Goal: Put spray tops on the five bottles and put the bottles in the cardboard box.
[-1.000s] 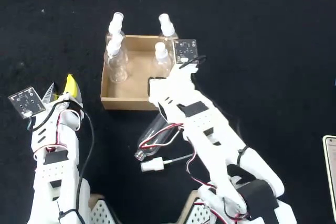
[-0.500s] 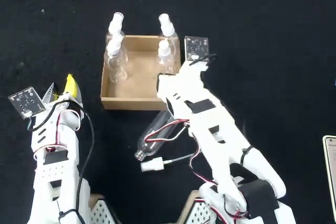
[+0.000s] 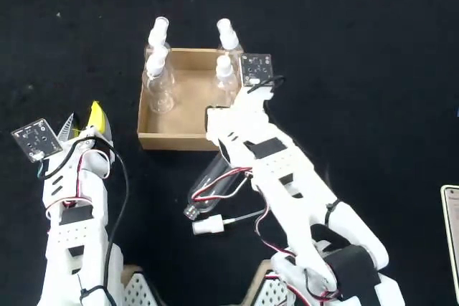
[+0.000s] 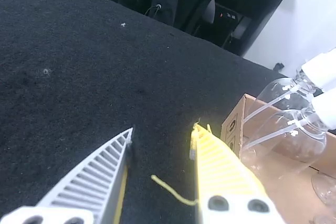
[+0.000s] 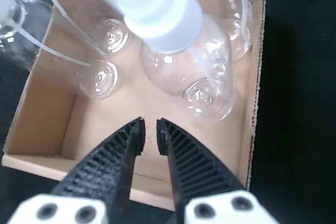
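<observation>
Finds the right gripper [image 5: 148, 125] barely parted, gripping nothing, over the cardboard box [image 5: 251, 103] holding four topped bottles [image 3: 159, 80]. Finds the left gripper [image 4: 163, 132] half open, empty, at 9 o'clock. Leaves the fifth bottle [image 3: 211, 185] lying at 6 o'clock, spray top [image 3: 208, 226] loose beside it; probably calls for fetching both.

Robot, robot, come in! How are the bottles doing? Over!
Left gripper open, empty. Right gripper a slit open, over the brown cardboard box. Four capped clear plastic bottles inside; fifth bottle lies uncapped by its white spray top, partly under the right arm.
</observation>
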You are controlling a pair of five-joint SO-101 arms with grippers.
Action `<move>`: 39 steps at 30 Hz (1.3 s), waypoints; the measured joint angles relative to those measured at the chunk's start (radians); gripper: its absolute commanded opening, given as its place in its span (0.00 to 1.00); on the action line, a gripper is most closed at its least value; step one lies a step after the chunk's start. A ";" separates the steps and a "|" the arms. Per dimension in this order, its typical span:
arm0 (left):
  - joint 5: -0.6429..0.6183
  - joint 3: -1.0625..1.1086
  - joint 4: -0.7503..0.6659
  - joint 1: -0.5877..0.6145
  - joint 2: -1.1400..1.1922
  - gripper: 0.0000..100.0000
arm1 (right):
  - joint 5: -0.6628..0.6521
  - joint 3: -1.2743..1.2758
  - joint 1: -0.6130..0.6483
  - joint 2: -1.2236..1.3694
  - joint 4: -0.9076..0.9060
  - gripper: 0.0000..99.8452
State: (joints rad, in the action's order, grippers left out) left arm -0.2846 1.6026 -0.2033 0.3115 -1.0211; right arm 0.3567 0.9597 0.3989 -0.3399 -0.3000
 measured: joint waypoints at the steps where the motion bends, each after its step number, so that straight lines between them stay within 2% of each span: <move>1: 0.000 0.000 0.000 0.000 0.000 0.16 | 0.000 0.000 0.000 0.000 0.008 0.01; 14: 0.000 0.000 0.000 0.015 0.000 0.16 | 0.000 0.000 -0.002 0.112 0.115 0.01; 33: 0.000 0.000 0.000 0.029 0.000 0.16 | 0.000 0.000 -0.003 0.112 0.123 0.01; 39: 0.000 0.000 0.000 0.029 0.000 0.16 | 0.000 0.000 -0.055 0.112 0.123 0.01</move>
State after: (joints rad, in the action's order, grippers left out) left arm -0.2846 1.6026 -0.2033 0.3406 -1.0211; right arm 0.3567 0.9597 0.3437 -0.2279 -0.1772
